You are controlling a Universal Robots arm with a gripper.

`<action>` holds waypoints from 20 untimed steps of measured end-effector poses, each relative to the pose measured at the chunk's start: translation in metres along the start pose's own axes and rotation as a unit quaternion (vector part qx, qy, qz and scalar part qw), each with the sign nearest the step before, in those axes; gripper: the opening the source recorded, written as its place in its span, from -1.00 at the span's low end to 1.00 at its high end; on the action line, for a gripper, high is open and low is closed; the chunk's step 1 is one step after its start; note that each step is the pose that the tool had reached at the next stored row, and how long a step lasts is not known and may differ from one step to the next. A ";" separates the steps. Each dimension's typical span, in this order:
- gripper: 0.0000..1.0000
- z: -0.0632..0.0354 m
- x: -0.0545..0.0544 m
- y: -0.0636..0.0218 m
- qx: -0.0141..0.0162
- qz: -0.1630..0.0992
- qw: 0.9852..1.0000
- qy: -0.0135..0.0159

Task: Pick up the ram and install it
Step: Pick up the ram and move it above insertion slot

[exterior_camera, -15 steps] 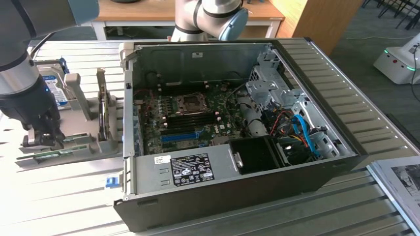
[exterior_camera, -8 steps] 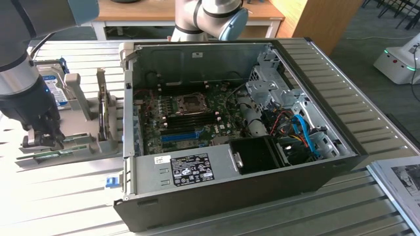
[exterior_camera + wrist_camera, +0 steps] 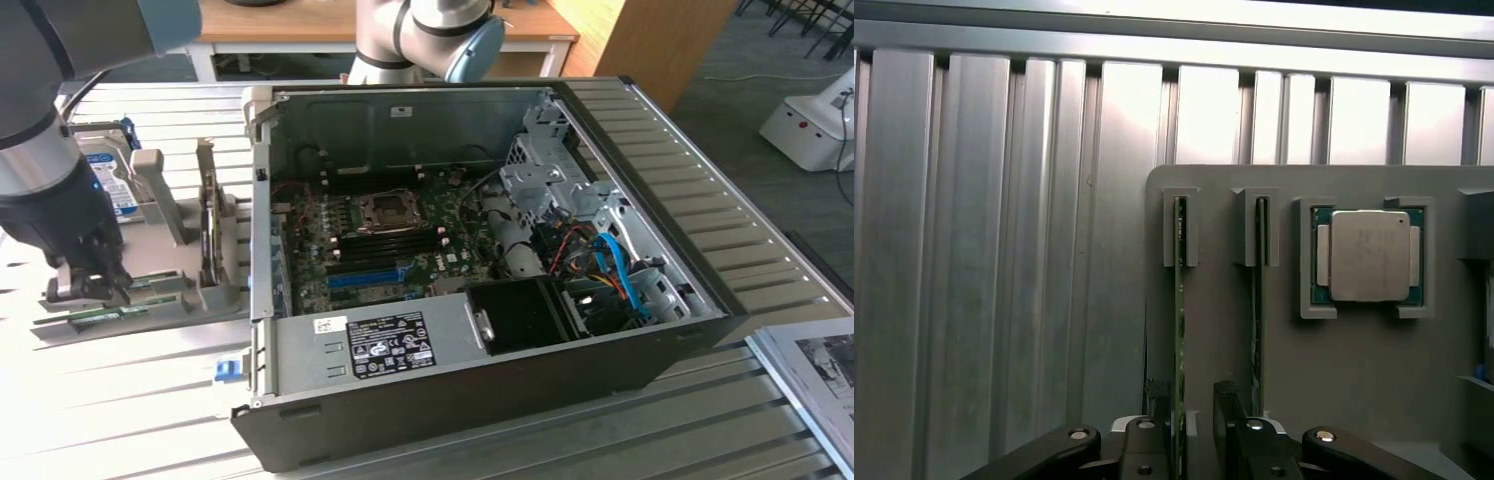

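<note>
Two thin green ram sticks stand on edge in slots of a grey holder. One ram stick runs between my fingertips, and the other stands beside it. My gripper is open and low over the holder. Its fingers straddle the first stick, with a gap showing on one side. In the exterior view the gripper hangs over the holder at that view's left, beside the open computer case. The motherboard with its blue slot lies inside the case.
A processor chip sits in its own pocket of the holder. A hard drive with a blue-white label and another board stand upright in racks of the holder. Cables and a drive cage fill the case's right side. The table is ribbed metal.
</note>
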State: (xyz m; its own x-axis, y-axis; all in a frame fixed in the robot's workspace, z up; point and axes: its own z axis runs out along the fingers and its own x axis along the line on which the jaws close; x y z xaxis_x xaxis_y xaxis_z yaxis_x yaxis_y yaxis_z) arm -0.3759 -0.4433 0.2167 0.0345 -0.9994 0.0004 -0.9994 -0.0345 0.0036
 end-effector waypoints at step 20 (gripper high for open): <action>-0.39 0.0107 0.000 0.0000 0.000 0.000 1.000 0.000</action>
State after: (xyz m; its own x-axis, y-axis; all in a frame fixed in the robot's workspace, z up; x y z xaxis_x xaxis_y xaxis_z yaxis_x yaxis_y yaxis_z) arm -0.3759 -0.4436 0.2061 0.0345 -0.9994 0.0004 -0.9994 -0.0345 0.0036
